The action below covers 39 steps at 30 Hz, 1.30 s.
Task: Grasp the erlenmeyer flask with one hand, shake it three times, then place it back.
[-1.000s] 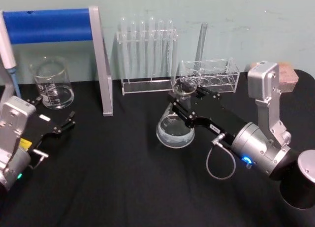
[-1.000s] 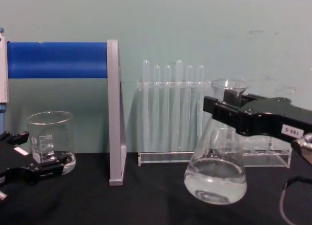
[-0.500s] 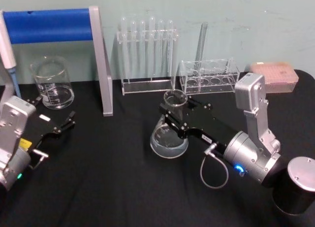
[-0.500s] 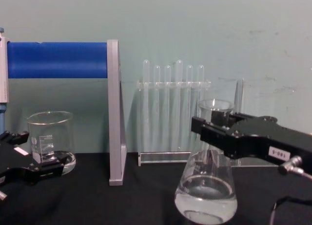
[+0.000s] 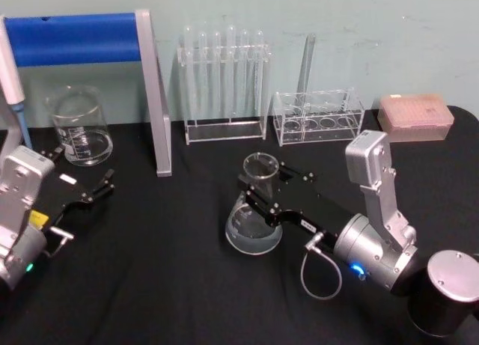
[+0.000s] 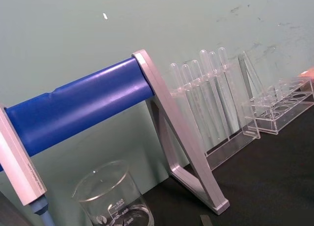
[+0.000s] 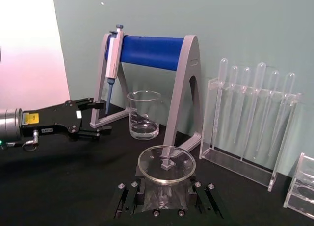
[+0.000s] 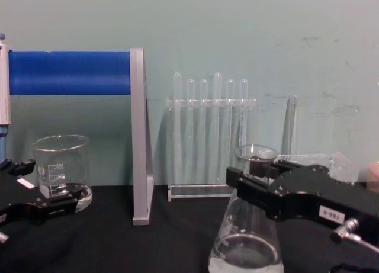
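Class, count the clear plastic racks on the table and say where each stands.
2. The taller rack, holding test tubes, stands right of the blue stand. The lower rack sits to its right, farther back than the erlenmeyer flask. None seems hidden.

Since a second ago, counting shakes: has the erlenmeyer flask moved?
Yes: the erlenmeyer flask dropped and moved a little to the left.
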Available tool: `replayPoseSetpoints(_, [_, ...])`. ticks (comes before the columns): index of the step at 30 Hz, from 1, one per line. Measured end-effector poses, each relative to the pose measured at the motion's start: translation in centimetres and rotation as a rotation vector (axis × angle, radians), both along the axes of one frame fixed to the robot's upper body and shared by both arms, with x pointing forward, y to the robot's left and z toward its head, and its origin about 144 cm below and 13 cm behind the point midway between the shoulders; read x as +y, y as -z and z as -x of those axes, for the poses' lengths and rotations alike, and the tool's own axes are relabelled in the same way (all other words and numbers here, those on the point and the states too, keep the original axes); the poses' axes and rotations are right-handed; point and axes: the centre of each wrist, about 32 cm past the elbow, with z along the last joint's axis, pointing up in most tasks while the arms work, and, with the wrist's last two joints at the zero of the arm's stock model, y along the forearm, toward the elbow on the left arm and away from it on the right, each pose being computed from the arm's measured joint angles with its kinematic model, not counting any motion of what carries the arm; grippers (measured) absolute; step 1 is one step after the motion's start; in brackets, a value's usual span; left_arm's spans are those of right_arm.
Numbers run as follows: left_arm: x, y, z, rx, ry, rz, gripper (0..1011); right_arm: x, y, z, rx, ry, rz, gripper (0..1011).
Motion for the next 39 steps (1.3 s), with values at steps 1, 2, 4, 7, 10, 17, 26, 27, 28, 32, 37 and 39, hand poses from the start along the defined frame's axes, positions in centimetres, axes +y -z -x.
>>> replayPoseSetpoints(1, [0.0,0.0,0.0,0.000,0.000,0.000,1001,0.0,0.1,0.0,0.002,-0.002,0.000,457])
replayPoseSetpoints(2, [0.0,0.0,0.0,0.000,0.000,0.000,1001,0.0,0.2,0.0,0.003,-0.003,0.001,456])
replayPoseSetpoints(4, [0.0,0.0,0.0,0.000,0.000,0.000,1001,0.1,0.5,0.0,0.006,-0.005,0.001,456])
replayPoseSetpoints(7, [0.0,0.0,0.0,0.000,0.000,0.000,1001,0.1,0.8,0.1,0.009,-0.007,-0.001,456])
replayPoseSetpoints(10, [0.0,0.0,0.0,0.000,0.000,0.000,1001,0.2,1.2,0.1,0.011,-0.008,-0.006,457])
replayPoseSetpoints(17, [0.0,0.0,0.0,0.000,0.000,0.000,1001,0.2,1.9,0.2,0.020,-0.010,-0.009,457])
replayPoseSetpoints(26, [0.0,0.0,0.0,0.000,0.000,0.000,1001,0.3,2.5,0.3,0.034,-0.013,-0.005,457])
replayPoseSetpoints(27, [0.0,0.0,0.0,0.000,0.000,0.000,1001,0.3,2.5,0.3,0.035,-0.013,-0.005,456])
replayPoseSetpoints(28, [0.0,0.0,0.0,0.000,0.000,0.000,1001,0.3,2.5,0.3,0.035,-0.013,-0.005,456])
replayPoseSetpoints(32, [0.0,0.0,0.0,0.000,0.000,0.000,1001,0.4,2.6,0.3,0.037,-0.013,-0.003,457])
replayPoseSetpoints(37, [0.0,0.0,0.0,0.000,0.000,0.000,1001,0.4,2.6,0.4,0.042,-0.014,0.001,457])
replayPoseSetpoints(39, [0.0,0.0,0.0,0.000,0.000,0.000,1001,0.5,2.6,0.4,0.044,-0.014,0.003,456])
